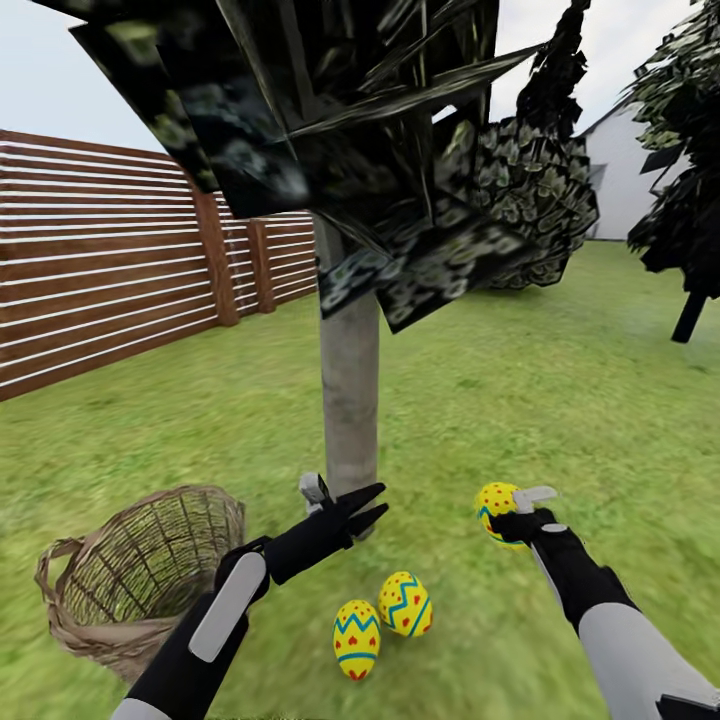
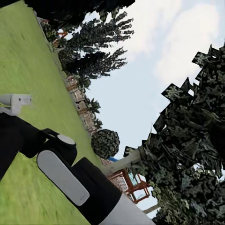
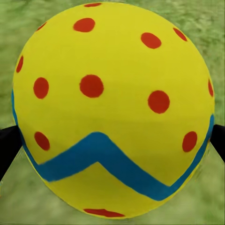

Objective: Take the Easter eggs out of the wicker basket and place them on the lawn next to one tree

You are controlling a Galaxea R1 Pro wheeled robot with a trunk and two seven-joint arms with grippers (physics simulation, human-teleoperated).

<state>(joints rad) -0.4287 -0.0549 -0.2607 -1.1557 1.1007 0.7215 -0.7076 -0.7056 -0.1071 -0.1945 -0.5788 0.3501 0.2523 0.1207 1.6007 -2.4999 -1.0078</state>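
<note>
— Pincer on the right [image 1: 507,515]: what does it have?

— It is closed on one of the Easter eggs [image 1: 497,507], the yellow one with red dots and a blue zigzag. In the right wrist view that egg [image 3: 112,110] sits between the dark fingers [image 3: 8,145], which press it on both sides, with grass behind it.

— And the left pincer [image 1: 372,505]?

— It carries nothing. Its two black fingers point toward the foot of the tree [image 1: 350,400], and only a narrow gap shows between their tips. It hovers just in front of the trunk.

— Where are the other eggs?

— Two lie on the lawn [image 1: 520,400], close to the base of the trunk and side by side: one with red hearts [image 1: 356,638] and one with red dots [image 1: 406,604]. They look to be touching or nearly so.

— The wicker basket [image 1: 140,580]?

— It stands upright on the grass beside the left arm, mouth facing up. No egg is visible in the part of its inside that can be seen.

— Anything else around?

— A brown slatted fence [image 1: 110,290] runs along the left, and a round bush [image 1: 535,205] stands farther back.
</note>
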